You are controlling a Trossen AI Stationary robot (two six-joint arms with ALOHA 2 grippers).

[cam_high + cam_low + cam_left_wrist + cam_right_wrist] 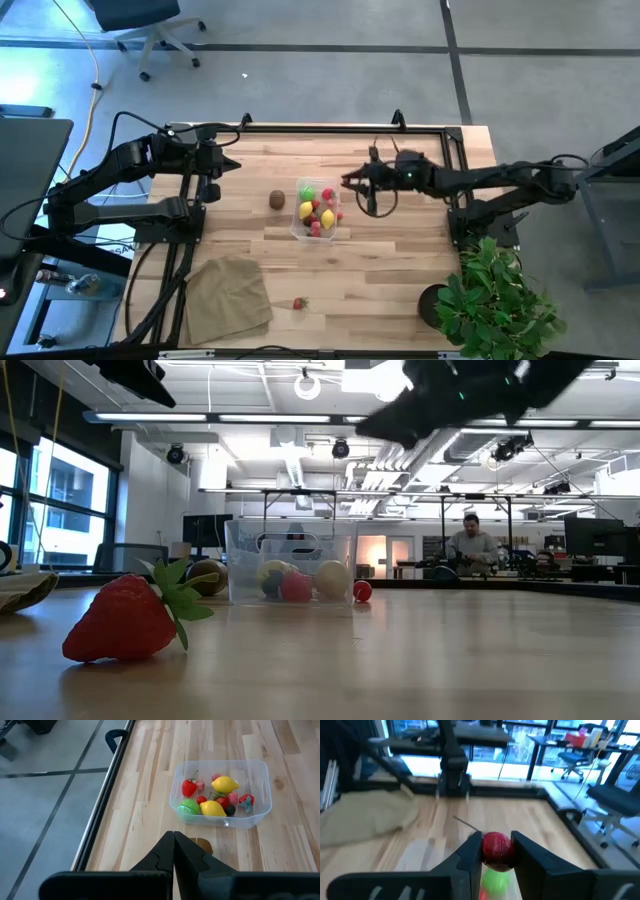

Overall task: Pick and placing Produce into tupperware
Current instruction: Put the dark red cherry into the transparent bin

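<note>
Overall, two lemons (pixel 224 784) in tupperware (pixel 261 772); right tool (pixel 496 851) clamping one red fruit (pixel 496 849).

We see 2 dark, near-black arms built of blocky jointed segments, with thin black cables looping along them. The left tool (pixel 174 851) ends in 2 matte black wedge-shaped fingers tapering to a point. The right tool (pixel 497 851) has 2 flat, angular black fingers (pixel 470 855) on a broad dark body.
</note>
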